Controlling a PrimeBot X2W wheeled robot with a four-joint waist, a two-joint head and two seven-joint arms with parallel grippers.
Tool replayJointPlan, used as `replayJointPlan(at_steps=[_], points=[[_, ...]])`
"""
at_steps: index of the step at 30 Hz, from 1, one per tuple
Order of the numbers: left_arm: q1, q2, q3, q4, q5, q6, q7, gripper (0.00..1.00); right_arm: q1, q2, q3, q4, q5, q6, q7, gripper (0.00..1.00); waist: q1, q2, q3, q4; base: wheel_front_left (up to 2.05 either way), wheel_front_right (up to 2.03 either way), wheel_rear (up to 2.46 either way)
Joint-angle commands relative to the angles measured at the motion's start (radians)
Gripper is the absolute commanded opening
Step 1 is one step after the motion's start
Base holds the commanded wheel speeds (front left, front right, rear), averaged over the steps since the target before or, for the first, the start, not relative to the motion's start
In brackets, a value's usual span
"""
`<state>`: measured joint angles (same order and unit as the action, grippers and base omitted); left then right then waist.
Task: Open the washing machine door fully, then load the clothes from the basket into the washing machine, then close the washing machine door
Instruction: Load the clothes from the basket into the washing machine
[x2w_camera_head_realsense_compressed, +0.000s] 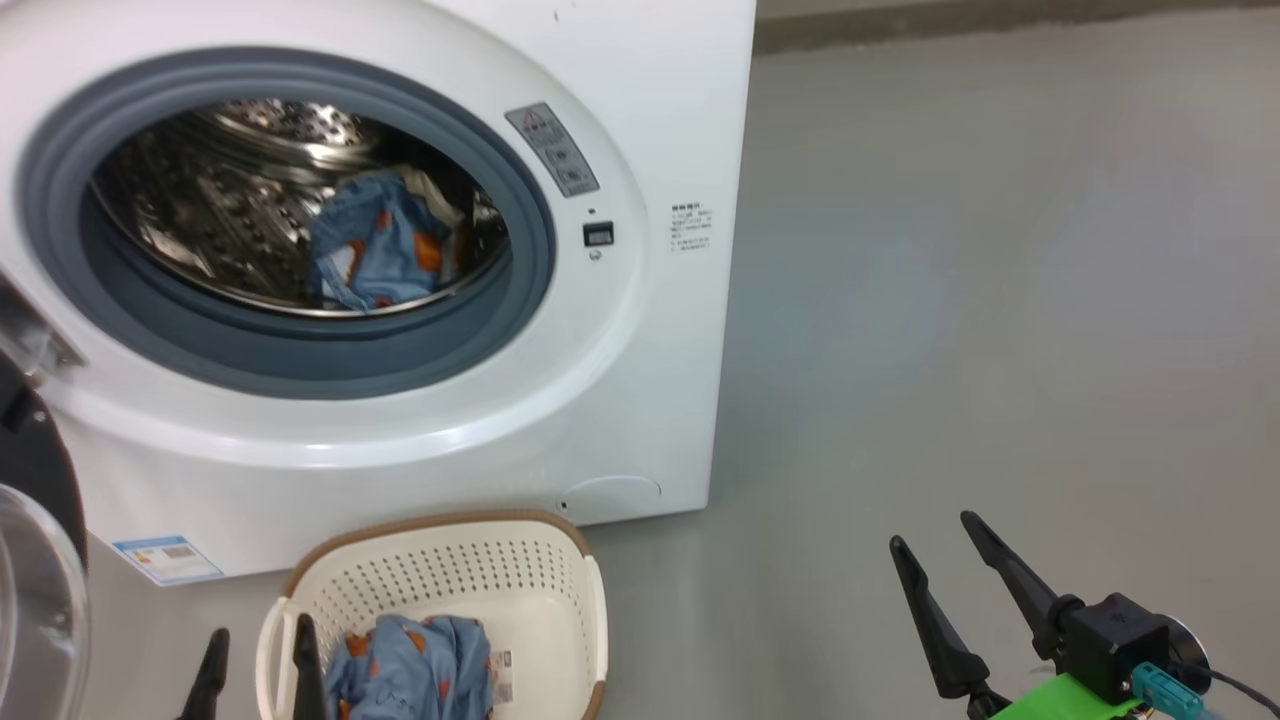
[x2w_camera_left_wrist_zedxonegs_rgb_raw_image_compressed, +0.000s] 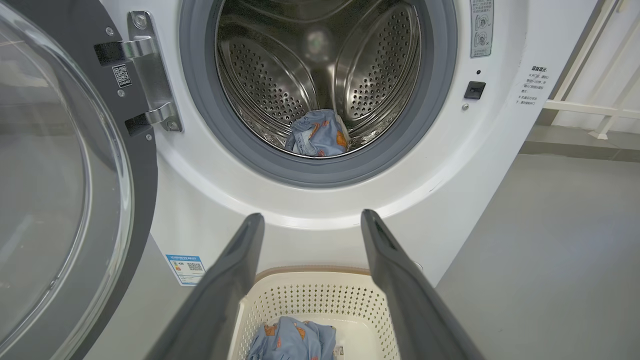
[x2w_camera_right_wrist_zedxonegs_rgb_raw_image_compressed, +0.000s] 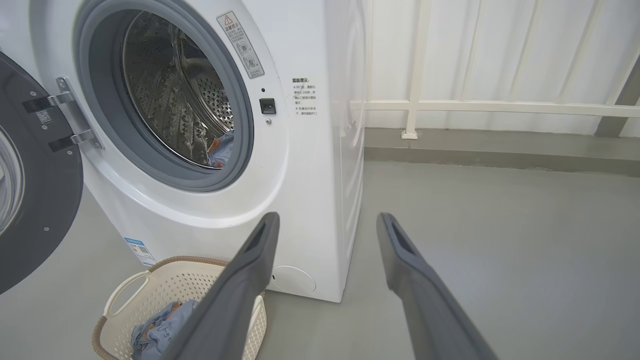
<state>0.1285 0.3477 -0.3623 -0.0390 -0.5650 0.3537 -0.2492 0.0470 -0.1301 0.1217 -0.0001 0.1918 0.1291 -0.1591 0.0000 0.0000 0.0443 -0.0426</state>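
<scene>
— Where are the clothes?
— Split. A light blue printed bundle (x2w_camera_head_realsense_compressed: 380, 250) lies in the steel drum (x2w_camera_head_realsense_compressed: 200, 220) of the washing machine (x2w_camera_head_realsense_compressed: 650, 330). Another blue garment (x2w_camera_head_realsense_compressed: 415, 665) sits in the basket (x2w_camera_head_realsense_compressed: 450, 570), on the floor (x2w_camera_head_realsense_compressed: 1000, 300) just before the machine, below the opening.
— And the washing machine door (x2w_camera_left_wrist_zedxonegs_rgb_raw_image_compressed: 140, 200)?
— Swung open on its hinge (x2w_camera_left_wrist_zedxonegs_rgb_raw_image_compressed: 150, 75), standing left of the basket.
— The pincers?
— The left pincer (x2w_camera_left_wrist_zedxonegs_rgb_raw_image_compressed: 311, 216) hovers over the basket, fingers spread apart, pointing toward the drum's mouth. The right pincer (x2w_camera_head_realsense_compressed: 932, 530), also spread, hangs over bare floor right of the machine, well apart from the basket.
— Anything else around?
— A white railing (x2w_camera_right_wrist_zedxonegs_rgb_raw_image_compressed: 500, 107) behind; an energy label (x2w_camera_head_realsense_compressed: 168, 558) and a round filter cover (x2w_camera_head_realsense_compressed: 610, 495) low on the front.
</scene>
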Motion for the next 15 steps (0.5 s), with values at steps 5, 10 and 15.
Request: replayJointPlan(at_steps=[5, 10, 15], points=[[-0.013, 0.013, 0.029, -0.003, -0.001, -0.012, -0.011, 1.0, 0.019, 0.003, 0.013, -0.057, -0.011, 0.002, 0.018, 1.0, 0.0, 0.0, -0.048, 0.017, 0.0, 0.0, 0.0], [-0.01, 0.01, 0.029, 0.002, -0.005, -0.012, -0.011, 1.0, 0.032, 0.009, 0.009, -0.072, -0.014, 0.002, 0.027, 1.0, 0.0, 0.0, -0.057, 0.019, 0.0, 0.0, 0.0], [-0.008, 0.009, 0.031, 0.003, -0.007, -0.012, -0.011, 1.0, 0.037, 0.012, 0.007, -0.077, -0.016, 0.002, 0.031, 1.0, 0.0, 0.0, -0.064, 0.018, 0.0, 0.0, 0.0]])
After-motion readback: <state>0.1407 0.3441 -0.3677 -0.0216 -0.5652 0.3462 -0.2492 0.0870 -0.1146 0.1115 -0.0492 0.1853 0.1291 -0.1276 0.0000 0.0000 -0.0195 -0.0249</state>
